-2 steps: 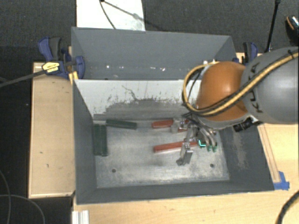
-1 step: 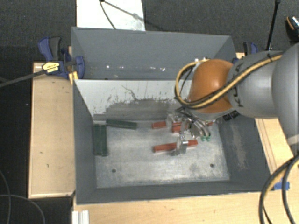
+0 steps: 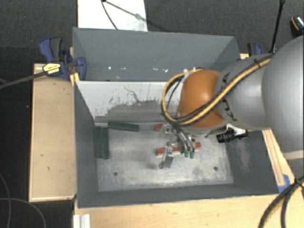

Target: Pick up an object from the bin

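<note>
1. Two dark green blocks (image 3: 101, 143) lie at nine o'clock on the floor of the bin (image 3: 128, 172), well apart from the gripper.
2. A small red piece (image 3: 162, 150) and a grey metal piece (image 3: 166, 162) lie near the centre.
3. The gripper (image 3: 181, 145) sits low just beside them, at their three o'clock; I cannot tell whether it is open or closed.
4. This looks like the reaching step. Next it likely needs centring on the red piece, a firm grip, then a straight lift.

Lit evenly and fairly brightly from above, with small glints along the back wall of the bin (image 3: 142, 51), soft sheen on the orange cover (image 3: 199, 96), faint shadow under the arm (image 3: 266, 94).
</note>
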`<state>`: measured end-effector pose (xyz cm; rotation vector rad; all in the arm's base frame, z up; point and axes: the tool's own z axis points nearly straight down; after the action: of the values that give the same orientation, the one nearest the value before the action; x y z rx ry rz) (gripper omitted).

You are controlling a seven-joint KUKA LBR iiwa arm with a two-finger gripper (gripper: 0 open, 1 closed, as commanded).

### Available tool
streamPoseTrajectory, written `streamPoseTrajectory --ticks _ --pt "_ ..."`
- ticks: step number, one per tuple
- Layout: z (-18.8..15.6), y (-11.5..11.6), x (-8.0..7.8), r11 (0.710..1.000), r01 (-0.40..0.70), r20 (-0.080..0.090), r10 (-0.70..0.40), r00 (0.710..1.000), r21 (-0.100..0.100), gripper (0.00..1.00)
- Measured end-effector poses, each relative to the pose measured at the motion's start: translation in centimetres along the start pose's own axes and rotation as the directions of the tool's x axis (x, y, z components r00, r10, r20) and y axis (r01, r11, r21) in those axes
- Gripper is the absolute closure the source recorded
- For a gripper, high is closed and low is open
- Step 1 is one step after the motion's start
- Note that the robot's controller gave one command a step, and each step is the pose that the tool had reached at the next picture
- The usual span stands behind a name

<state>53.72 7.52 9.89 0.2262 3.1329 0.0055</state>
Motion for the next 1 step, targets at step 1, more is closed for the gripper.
streamPoseTrajectory --ticks 1 --pt "2.91 -3.32 -0.44 1.0 0.028 -0.003 -0.028 1.0 0.004 0.0"
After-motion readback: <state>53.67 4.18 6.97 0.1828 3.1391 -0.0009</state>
